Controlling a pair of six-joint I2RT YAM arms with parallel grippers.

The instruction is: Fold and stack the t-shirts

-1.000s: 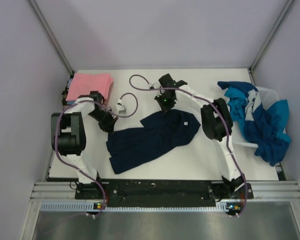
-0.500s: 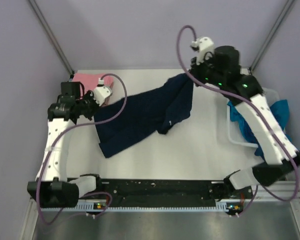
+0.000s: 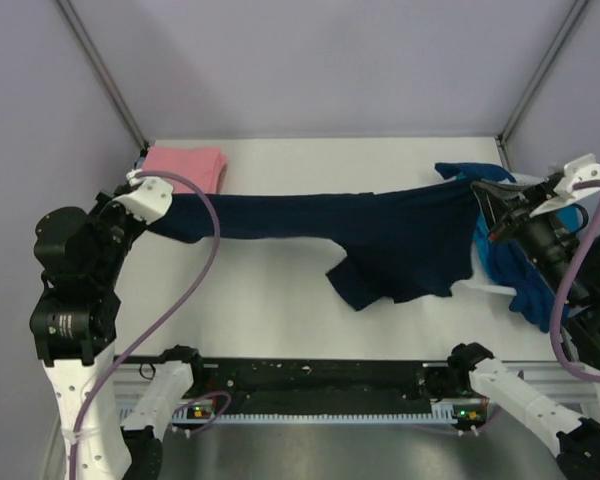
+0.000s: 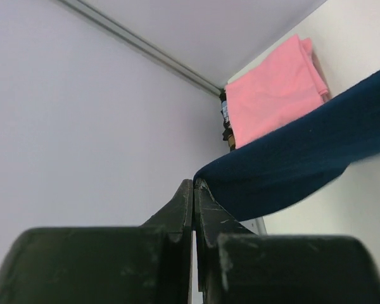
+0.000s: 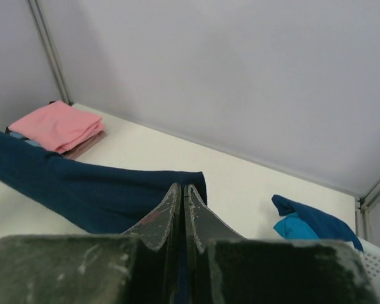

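Note:
The dark navy t-shirt [image 3: 380, 235] hangs stretched in the air between both arms, its lower part drooping over the table. My left gripper [image 3: 152, 210] is shut on its left end; the left wrist view shows the cloth [image 4: 304, 161] running from the closed fingertips [image 4: 194, 185]. My right gripper [image 3: 480, 195] is shut on its right end, with navy cloth [image 5: 82, 187] behind the closed tips [image 5: 182, 187]. A folded pink t-shirt [image 3: 185, 167] lies at the table's back left. Teal and blue shirts [image 3: 525, 240] lie heaped at the right.
The white slatted basket [image 3: 540, 188] stands at the right edge under the heaped shirts. The pink shirt tops a small stack; the layers under it show in the left wrist view [image 4: 227, 123]. Purple cables loop off both arms. Grey walls enclose the white table [image 3: 280, 310].
Both arms have lifted and pulled apart, the left toward the left edge and the right toward the basket. The navy shirt has gone from lying crumpled on the table to stretched taut between them.

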